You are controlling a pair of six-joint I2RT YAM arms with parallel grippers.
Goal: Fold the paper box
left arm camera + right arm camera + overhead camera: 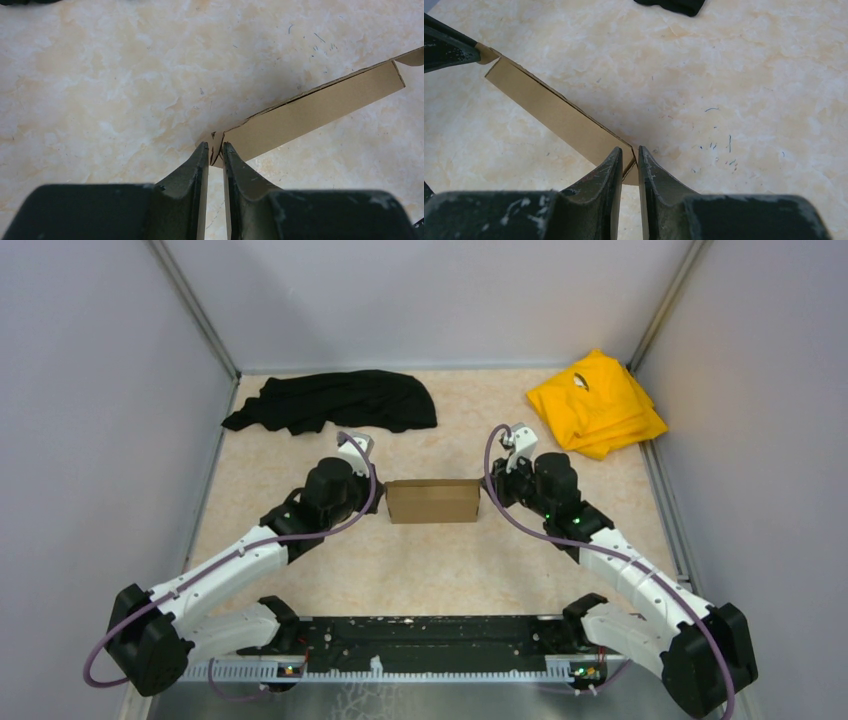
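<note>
Both arms reach from the near edge to the paper box [432,500], which is held up over mid-table [430,570] between them. On its left end the left gripper [215,150] pinches a thin cardboard flap; the right gripper [630,156] is clamped likewise on the right end. The end flaps seem the step in hand. Next, both wrists should probably fold inward together, without tearing. Beyond lie a black cloth [335,400] and a yellow cloth [597,402].

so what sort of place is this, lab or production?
Probably a lab test cell, not a production floor: plain grey panel walls enclose a marbled tabletop, the left arm and right arm are bolted to a rail at its near edge, and there are only props: a paper box, black cloth, yellow cloth.
</note>
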